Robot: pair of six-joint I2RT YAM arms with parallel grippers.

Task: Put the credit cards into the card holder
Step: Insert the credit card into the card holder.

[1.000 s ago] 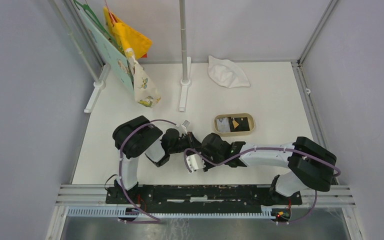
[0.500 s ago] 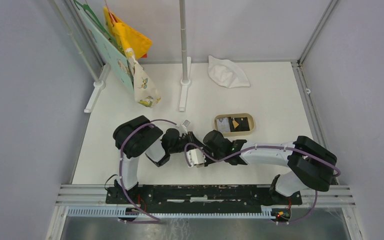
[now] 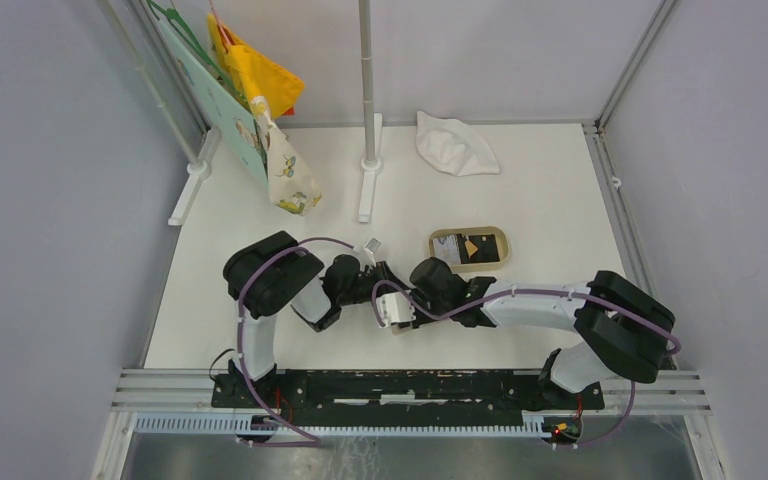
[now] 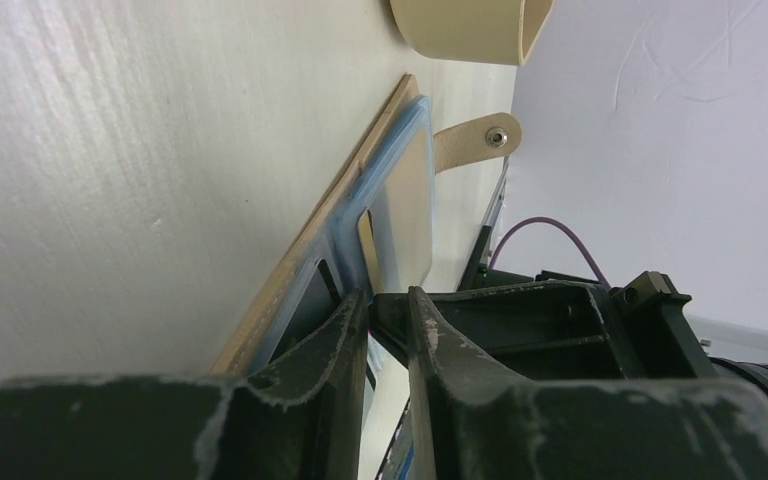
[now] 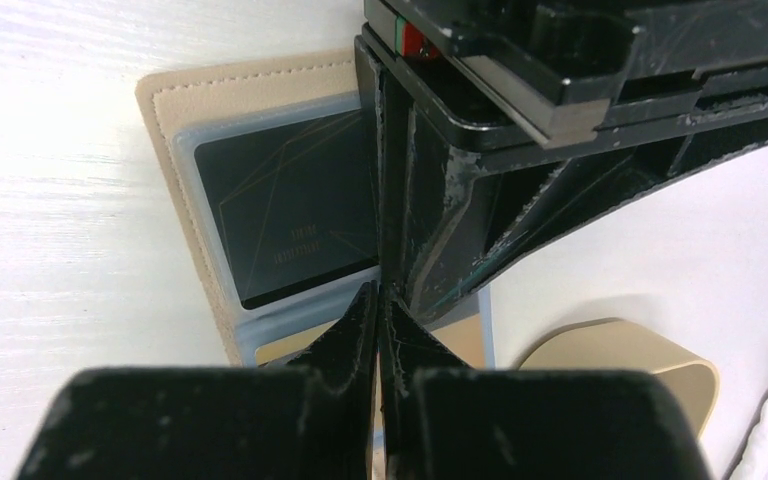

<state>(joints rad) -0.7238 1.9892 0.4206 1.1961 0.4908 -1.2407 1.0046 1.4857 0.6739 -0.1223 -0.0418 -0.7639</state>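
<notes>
The white table (image 3: 540,190) carries the open card holder (image 4: 400,200), a tan tray (image 3: 438,249) and a white cloth (image 3: 455,145).

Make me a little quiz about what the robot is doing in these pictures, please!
1. True or false: the card holder is folded shut.
2. The card tucked inside it is: A orange, B black, C green.
3. Which claw is pinched shut?
Key: 1 false, it lies open. 2 B. 3 the right claw.
</notes>
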